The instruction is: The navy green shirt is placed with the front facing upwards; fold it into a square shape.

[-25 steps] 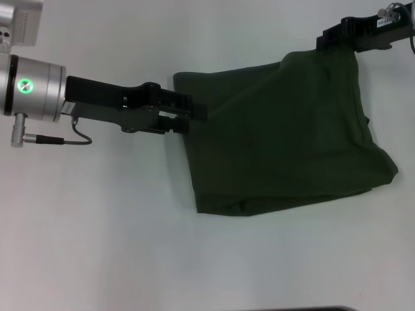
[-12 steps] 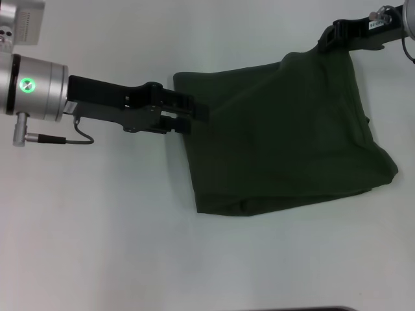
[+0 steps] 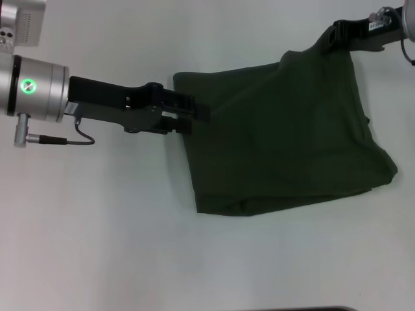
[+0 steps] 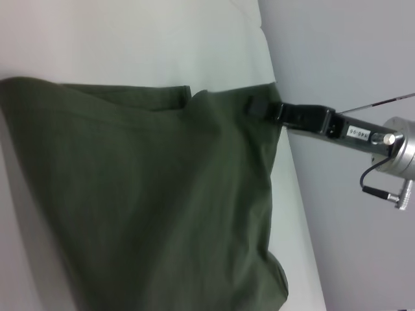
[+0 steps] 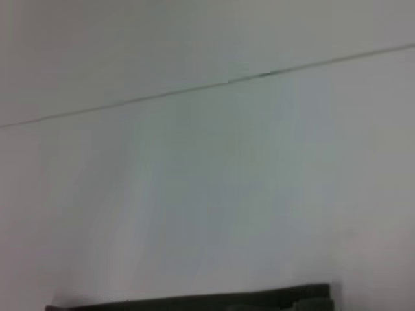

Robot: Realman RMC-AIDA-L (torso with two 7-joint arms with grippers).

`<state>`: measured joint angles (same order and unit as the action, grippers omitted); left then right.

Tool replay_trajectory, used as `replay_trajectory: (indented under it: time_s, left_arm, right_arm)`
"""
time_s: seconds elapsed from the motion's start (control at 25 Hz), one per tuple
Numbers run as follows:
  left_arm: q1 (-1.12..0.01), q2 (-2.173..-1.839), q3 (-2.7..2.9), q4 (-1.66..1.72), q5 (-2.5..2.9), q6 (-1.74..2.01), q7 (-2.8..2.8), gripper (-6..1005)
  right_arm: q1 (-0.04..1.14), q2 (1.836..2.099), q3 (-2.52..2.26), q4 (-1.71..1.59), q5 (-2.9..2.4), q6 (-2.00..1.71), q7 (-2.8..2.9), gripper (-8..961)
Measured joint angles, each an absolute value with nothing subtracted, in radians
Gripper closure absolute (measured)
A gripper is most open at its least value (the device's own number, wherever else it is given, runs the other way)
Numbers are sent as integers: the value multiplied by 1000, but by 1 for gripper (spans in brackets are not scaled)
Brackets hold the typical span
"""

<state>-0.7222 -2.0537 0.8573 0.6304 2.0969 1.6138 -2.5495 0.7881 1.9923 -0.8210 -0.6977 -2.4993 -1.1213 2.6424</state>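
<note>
Over the last second the right gripper (image 3: 332,37), a black clamp at the far right corner of the cloth, has closed its fingers on that corner, and in the last half-second it has barely moved. The left gripper (image 3: 194,111) has stayed put, its black fingers part open at the near-left top corner. I read this as the tail end of a carry: the right arm has the large dark olive-green cotton shirt (image 3: 285,136) pinched by one corner and is about to let go of it, the fold already laid down, with the motion now nearly settled.

The shirt lies on the white table (image 3: 97,233), already doubled over into a rough slanted quadrilateral, with its lower edge bunched and a lobe sagging toward the right. It is not yet square; the right side runs crooked and the bottom hem shows loose rolls.

From the left wrist view the right gripper (image 4: 264,107) is seen clamped on the cloth's corner, the fabric (image 4: 142,194) stretched out from that hold.

Much is hidden. No lettering, collar or label shows anywhere, so I cannot say which face is up. The sleeves are tucked out of sight. The right wrist view gives only pale surface and a thin dark strip of cloth (image 5: 194,303) at its edge.
</note>
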Motion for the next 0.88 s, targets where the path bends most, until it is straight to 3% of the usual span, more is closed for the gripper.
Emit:
replay_trajectory:
  time_s: [0.2, 0.4, 0.52, 0.72, 0.88]
  left_arm:
    - [-722, -2051, 855, 630, 2097, 1614, -2548, 417]
    - [-720, -2053, 856, 630, 2097, 1614, -2547, 417]
    - [-721, -2054, 860, 630, 2097, 1614, -2547, 418]
    - [-726, -2056, 861, 630, 2097, 1617, -2545, 418]
    - [-750, -2067, 860, 635, 2089, 1645, -2535, 418]
  right_arm:
    - [782, 1990, -812, -693, -2499, -1109, 2643, 923]
    - [780, 1982, -773, -698, -2498, -1058, 2635, 857]
    - [785, 1970, -761, -701, -2495, -1054, 2635, 632]
    - [776, 1952, -748, -761, -2465, -1107, 2636, 466]
    - [770, 1920, -715, -803, -2406, -1223, 2636, 467]
